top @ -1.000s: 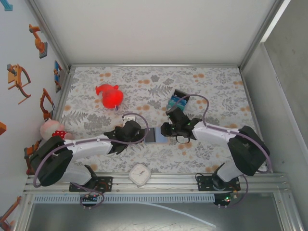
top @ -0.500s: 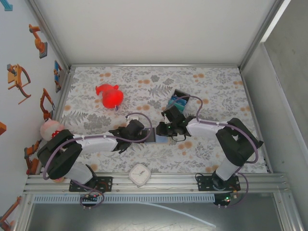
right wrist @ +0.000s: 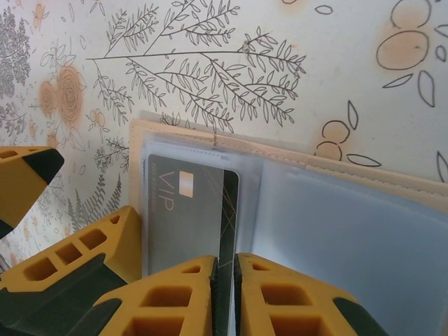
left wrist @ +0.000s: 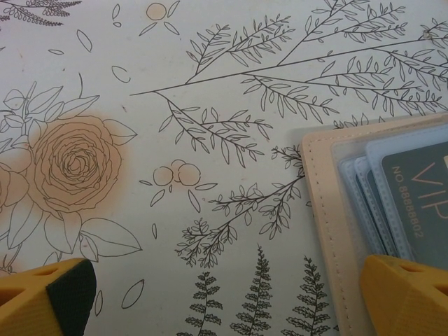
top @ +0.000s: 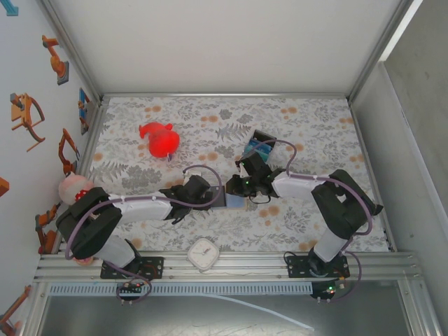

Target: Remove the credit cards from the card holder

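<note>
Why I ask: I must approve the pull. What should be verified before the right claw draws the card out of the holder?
1. Card holder lies open on the table: ok.
2. Right claw closed on the VIP card at its edge: not ok, still closing.
3. Left claw open, one finger over the holder's edge: ok.
4. That finger actually pinning the holder down: cannot tell.
5. Card free of its clear sleeve: not ok, mostly inside.
6. Other sleeves hold more cards: cannot tell.
</note>
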`<state>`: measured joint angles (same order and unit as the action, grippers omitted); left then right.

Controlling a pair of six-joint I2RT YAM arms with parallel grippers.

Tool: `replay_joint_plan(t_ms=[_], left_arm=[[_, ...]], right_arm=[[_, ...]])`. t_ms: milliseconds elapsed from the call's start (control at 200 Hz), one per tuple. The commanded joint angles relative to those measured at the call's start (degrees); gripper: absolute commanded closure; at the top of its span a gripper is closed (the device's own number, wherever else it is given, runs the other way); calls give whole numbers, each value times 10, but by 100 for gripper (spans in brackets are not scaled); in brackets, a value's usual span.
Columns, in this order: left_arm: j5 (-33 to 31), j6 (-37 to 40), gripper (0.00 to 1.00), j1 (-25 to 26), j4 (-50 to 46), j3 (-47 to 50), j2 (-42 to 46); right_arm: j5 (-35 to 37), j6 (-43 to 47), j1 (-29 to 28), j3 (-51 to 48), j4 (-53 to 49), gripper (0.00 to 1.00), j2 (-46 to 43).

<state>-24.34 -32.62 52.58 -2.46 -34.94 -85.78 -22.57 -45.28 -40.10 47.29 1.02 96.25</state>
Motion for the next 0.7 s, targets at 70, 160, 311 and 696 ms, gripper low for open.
replay_joint_plan(t_ms=[70, 160, 311, 696], left_arm=[[4, -4, 3, 4, -16, -18, -9], [5, -1, 3, 4, -18, -21, -12], [4, -1, 3, 4, -23, -25, -16], [11, 5, 3, 4, -24, -33, 18]], right_arm=[[-15, -10, 2, -5, 13, 87, 13], [-18, -10, 2, -5, 13, 88, 18], [-24, -11, 2, -6, 14, 88, 26], [-31, -12, 2, -4, 15, 85, 38]])
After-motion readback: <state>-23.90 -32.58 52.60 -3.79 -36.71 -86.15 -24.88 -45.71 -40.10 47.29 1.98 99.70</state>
